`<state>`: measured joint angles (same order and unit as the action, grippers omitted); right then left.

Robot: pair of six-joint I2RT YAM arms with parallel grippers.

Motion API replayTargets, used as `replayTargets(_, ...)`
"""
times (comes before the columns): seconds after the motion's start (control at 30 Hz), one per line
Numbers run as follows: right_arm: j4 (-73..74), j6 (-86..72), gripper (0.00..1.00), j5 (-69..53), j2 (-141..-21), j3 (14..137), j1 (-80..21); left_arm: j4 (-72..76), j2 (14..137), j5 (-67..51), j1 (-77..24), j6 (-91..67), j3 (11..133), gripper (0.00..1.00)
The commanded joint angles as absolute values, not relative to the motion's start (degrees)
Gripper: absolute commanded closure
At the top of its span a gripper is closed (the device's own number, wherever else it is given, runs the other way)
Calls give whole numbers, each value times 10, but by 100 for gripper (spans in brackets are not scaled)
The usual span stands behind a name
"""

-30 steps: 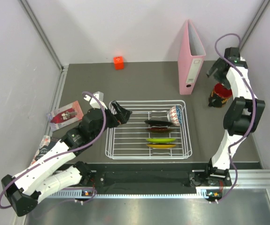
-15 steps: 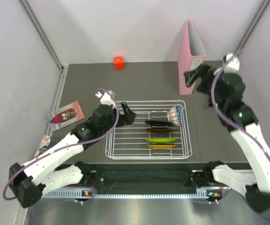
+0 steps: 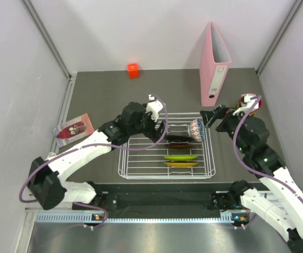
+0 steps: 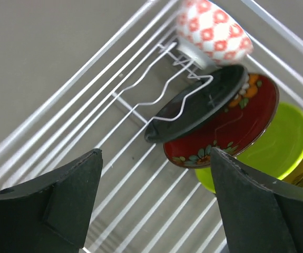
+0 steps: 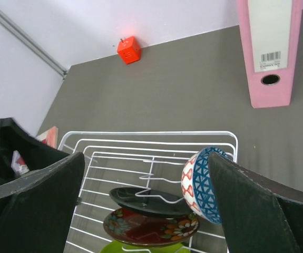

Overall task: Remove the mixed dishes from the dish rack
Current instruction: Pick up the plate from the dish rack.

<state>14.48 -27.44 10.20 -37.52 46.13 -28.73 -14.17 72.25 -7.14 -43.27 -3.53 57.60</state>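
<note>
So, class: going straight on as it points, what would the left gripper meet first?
The left gripper would probably meet the black plate in the dish rack; depth is unclear.

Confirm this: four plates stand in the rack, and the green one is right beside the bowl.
Wrong in one point: the plate beside the bowl is the black plate, not the green plate, which comes after the red plate. The left wrist view shows it. Four plates do stand in the rack.

Orange cube (image 3: 133, 70), upright pink binder (image 3: 215, 66), flat picture packet (image 3: 74, 128) far left.
</note>
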Motion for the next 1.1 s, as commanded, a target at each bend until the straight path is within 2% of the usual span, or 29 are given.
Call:
replayTargets(0.0,93,-258,0,76,-380,461,-294,-146,791,-191,-432,157,618,17)
replayTargets(0.2,73,-262,0,59,-376,442,-294,-52,800,-240,-433,201,575,21)
replayTargets(0.37,70,-265,0,62,-372,433,-294,-43,836,-248,-433,228,587,23)
replayTargets(0.6,69,-277,0,63,-375,418,-294,-27,896,-284,-432,257,599,33)
replayTargets(0.83,68,-274,0,63,-386,412,-294,-4,926,-318,-432,267,601,46)
replayTargets(0.87,68,-272,0,63,-387,412,-294,-4,927,-320,-433,269,603,53)
replayTargets(1.07,62,-274,0,60,-392,407,-294,-18,911,-323,-432,281,610,73)
